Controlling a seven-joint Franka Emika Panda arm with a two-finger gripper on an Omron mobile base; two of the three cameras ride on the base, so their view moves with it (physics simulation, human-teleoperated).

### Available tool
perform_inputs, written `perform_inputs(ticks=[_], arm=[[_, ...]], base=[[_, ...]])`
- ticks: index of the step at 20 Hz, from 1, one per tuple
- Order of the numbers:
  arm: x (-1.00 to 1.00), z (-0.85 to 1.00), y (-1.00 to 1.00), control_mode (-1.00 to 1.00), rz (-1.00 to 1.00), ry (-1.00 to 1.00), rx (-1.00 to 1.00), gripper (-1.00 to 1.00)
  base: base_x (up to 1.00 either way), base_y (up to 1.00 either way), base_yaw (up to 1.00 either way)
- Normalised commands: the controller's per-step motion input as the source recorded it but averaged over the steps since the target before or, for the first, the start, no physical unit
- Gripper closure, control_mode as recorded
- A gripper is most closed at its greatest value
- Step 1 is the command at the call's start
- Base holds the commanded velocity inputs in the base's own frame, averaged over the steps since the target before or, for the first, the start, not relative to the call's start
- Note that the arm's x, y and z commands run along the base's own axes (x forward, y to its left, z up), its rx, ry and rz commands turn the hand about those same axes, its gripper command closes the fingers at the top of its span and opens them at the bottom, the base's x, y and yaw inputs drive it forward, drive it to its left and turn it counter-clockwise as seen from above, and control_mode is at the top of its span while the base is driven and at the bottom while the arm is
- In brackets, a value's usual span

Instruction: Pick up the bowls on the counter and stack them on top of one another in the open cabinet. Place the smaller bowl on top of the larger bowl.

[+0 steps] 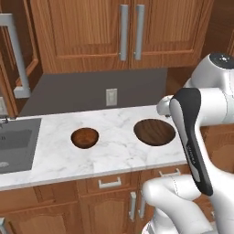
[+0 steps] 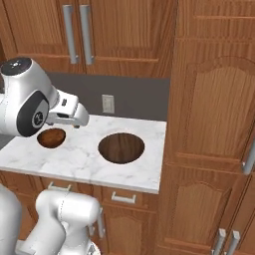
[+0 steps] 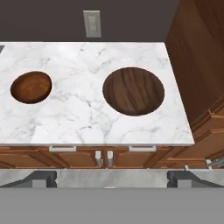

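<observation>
White marble counter (image 3: 87,113) carries the larger bowl (image 3: 133,91) and the smaller bowl (image 3: 30,87) well apart, while the gripper (image 3: 111,178) hovers above with fingers spread; a shallow rim pinch could slip

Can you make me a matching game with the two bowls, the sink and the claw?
Things:
1. larger bowl
2. smaller bowl
3. sink
4. claw

Descriptions:
A. open, holding nothing
B. dark grey, set into the counter
C. small, reddish-brown
D. wide, dark brown, nearer the tall cabinet

Pairs: 1-D, 2-C, 3-B, 4-A
</observation>
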Motion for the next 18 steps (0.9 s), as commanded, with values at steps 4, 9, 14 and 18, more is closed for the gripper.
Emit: perform_inputs(ticks=[4, 9, 14, 18], arm=[[0.00, 0.00, 0.00, 1.00, 0.00, 0.00, 0.00, -1.00], [0.00, 0.00, 0.00, 1.00, 0.00, 0.00, 0.00, -1.00], [0.11, -0.04, -0.07, -1.00, 0.02, -0.01, 0.00, -1.00], [0.09, -0.04, -0.10, -1.00, 0.03, -0.02, 0.01, -1.00]], base=[[0.59, -0.12, 0.01], [0.42, -0.13, 0.02], [0.12, -0.05, 0.01], [0.00, 0.00, 0.00]])
